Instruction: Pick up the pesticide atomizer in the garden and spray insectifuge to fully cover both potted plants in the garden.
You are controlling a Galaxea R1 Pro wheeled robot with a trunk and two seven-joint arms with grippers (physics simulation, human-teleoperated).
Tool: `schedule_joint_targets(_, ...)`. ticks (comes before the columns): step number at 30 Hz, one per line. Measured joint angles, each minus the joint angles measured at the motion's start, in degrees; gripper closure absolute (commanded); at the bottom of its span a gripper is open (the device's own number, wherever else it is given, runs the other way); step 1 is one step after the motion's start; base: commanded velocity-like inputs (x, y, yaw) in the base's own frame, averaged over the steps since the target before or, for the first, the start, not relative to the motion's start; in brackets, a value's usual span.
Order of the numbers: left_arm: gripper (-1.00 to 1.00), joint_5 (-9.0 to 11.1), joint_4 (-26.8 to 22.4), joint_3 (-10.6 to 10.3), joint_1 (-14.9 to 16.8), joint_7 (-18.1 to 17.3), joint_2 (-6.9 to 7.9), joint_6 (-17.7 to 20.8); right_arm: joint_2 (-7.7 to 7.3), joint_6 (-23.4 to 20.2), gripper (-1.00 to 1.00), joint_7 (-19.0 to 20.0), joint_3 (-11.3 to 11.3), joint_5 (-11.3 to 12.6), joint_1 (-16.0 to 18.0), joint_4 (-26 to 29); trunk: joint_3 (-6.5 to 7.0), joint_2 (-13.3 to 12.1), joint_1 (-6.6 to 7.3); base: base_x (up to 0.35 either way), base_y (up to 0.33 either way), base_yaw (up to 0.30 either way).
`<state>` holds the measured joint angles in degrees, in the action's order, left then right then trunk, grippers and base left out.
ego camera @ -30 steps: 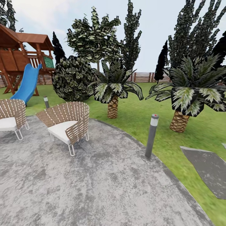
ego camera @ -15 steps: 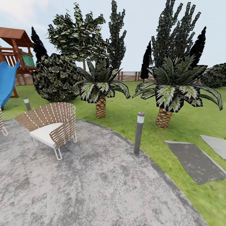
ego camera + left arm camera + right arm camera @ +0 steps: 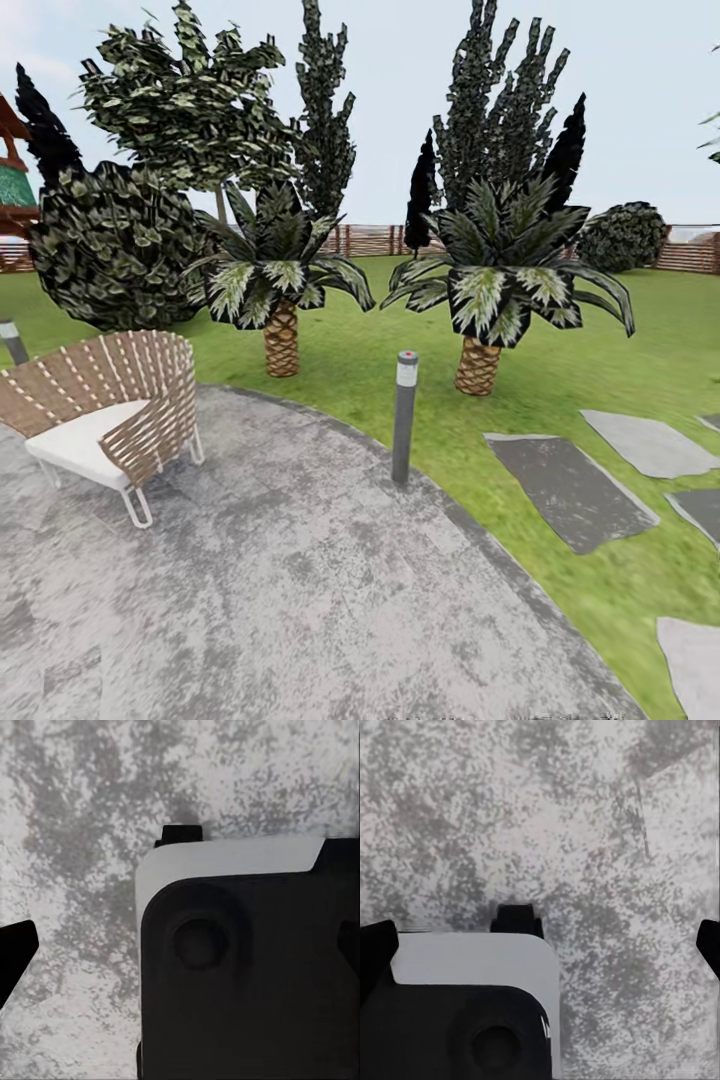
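left tool (image 3: 180,945), right tool (image 3: 544,937), fingers spread

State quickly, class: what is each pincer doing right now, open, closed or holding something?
Left pincer: open, holding nothing, above the grey patio.
Right pincer: open, holding nothing.

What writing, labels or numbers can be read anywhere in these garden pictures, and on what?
None: no readable words, numbers or signs.
The grey lamp post has a red dot on its cap, no writing.
The woven chair and fence bear no labels.
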<state>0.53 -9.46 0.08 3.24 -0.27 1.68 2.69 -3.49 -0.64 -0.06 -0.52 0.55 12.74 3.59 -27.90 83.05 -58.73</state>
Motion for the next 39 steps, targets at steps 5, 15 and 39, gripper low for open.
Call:
schedule_joint_targets(5, -1.0, 0.0, -2.0, 0.0, 6.4, 0.0, -1.66, 1.2, -1.13, -0.2, -1.0, -0.1, -0.1, 0.4, 5.7, 0.1, -0.22, 0.0, 0.0, 0.0, 0.0, -0.258)
schedule_joint_targets(15, -1.0, 0.9, -23.7, -0.5, 14.8, 0.1, -7.78, 13.3, -2.94, -14.1, -1.0, -0.3, -0.2, 1.1, 23.2, 4.7, -0.57, 0.0, 0.0, 0.0, 0.0, -0.243)
schedule_joint_targets(39, -1.0, 7.2, -46.8, -0.7, 12.0, -0.2, -9.44, 20.4, -7.67, -53.2, -1.0, -0.1, -10.2, 1.0, 12.7, 84.8, -1.61, 0.0, 0.01, 0.0, 0.0, -0.203)
